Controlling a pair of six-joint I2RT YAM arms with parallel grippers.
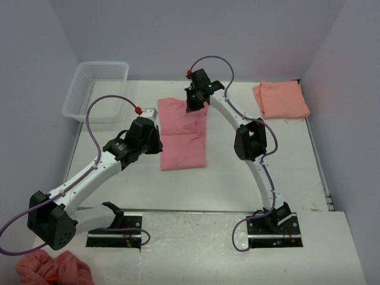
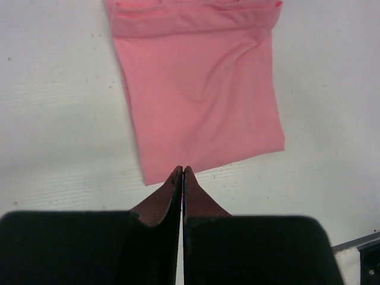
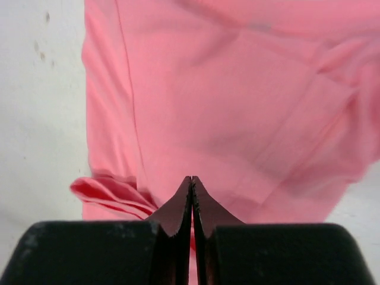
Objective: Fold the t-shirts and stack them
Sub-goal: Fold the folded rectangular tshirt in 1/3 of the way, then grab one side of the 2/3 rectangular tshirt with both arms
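— What's on the left?
— The left pincer (image 2: 182,174) is pressed together, its tips at the edge of the rose-pink t-shirt (image 1: 184,139), which lies folded mid-way across the bench (image 1: 119,178).
— And rightward?
— The right pincer (image 3: 191,181) is also pressed together, over that shirt's far end. The salmon-orange t-shirt (image 1: 281,100) lies folded in the far right corner.

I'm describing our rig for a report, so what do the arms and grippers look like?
The left arm and right arm have white links, black joints and base plates. A lilac cable with a red plug loops off each wrist. The left gripper and right gripper have dark pointed fingers.
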